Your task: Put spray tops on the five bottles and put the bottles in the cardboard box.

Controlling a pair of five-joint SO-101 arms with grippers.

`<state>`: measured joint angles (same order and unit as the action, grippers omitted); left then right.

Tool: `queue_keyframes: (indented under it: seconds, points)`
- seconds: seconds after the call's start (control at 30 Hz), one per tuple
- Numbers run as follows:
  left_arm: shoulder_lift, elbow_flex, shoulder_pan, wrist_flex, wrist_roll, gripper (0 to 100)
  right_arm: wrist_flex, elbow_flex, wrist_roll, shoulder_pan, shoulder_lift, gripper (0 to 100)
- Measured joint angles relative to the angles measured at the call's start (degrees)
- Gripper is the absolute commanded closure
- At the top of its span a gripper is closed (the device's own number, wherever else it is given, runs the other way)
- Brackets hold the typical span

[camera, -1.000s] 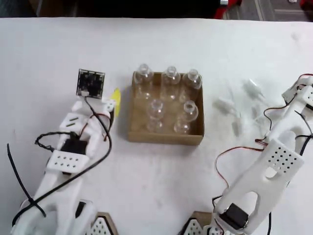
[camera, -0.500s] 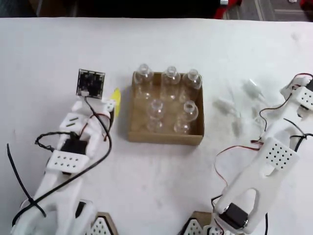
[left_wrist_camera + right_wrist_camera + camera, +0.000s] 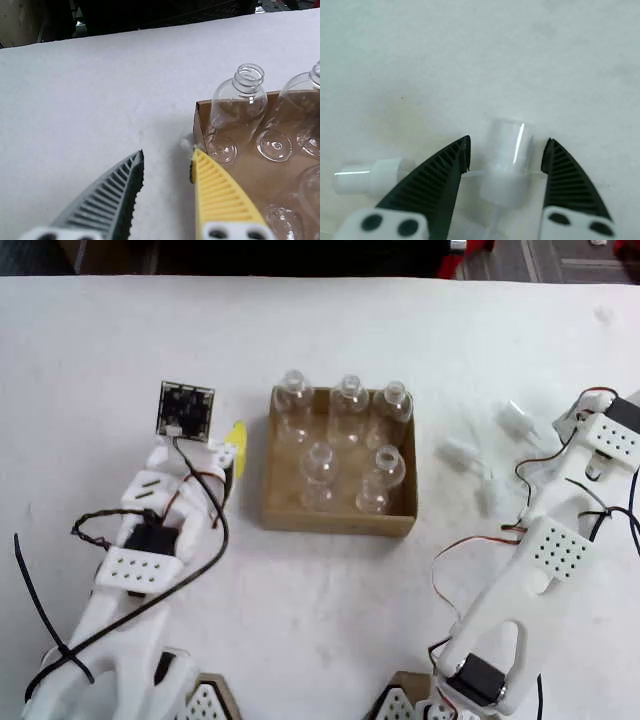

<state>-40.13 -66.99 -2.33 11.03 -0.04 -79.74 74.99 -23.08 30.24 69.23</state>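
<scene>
Right wrist view: the right claw, spread wide, straddles a spray top, likely light and slippery, best pinched at its collar.

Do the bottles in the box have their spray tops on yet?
Off: all bottles show bare necks; spray tops lie on the table.

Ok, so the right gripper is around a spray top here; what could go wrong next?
1. The right gripper is open around one spray top, and a second top lies just outside it; closing could nudge or catch that one too.
2. The left gripper sits open right at the box corner; a swing might shove the box and topple the uncapped bottles standing in it.
</scene>
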Motion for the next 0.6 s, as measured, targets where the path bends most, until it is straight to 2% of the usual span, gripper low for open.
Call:
queue_keyframes:
  seconds: [0.23,0.47,0.6]
  points:
    - [0.00,0.00,0.00,0.00,-0.18,85,0.00,0.00,0.00,0.09,0.00,79.4]
    - [0.00,0.00,0.00,0.00,-0.18,85,0.70,0.00,0.00,0.62,0.00,98.0]
    - [0.00,0.00,0.00,0.00,-0.18,85,0.70,0.00,0.00,0.35,0.00,97.2]
